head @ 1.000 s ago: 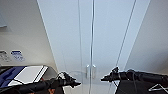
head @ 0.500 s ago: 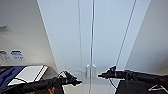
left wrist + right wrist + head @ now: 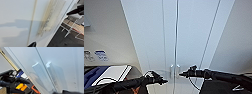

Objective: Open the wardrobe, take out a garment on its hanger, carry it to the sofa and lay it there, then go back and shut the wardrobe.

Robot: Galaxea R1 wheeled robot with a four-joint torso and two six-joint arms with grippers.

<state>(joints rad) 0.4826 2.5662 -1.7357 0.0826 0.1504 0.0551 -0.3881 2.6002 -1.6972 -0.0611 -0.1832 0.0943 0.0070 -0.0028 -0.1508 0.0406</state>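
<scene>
Wardrobe shut | handles between grippers — right gripper nearest | left gripper open, empty; right not holding a handle, open or closed unclear

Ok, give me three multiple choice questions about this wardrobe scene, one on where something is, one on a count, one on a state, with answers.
1. Where is the right claw?
A. Just beside the handles
B. Up at the wardrobe's top
C. Down on the floor

2. How many handles are on the wardrobe?
A. One
B. Two
C. Four

3. What state are the wardrobe doors in?
A. Both wide open
B. One removed
C. Closed

Answers: 1 A, its tip sits level with the handles, right next to them. 2 B, a pair flanks the centre seam. 3 C, the doors meet flush along the seam.
</scene>
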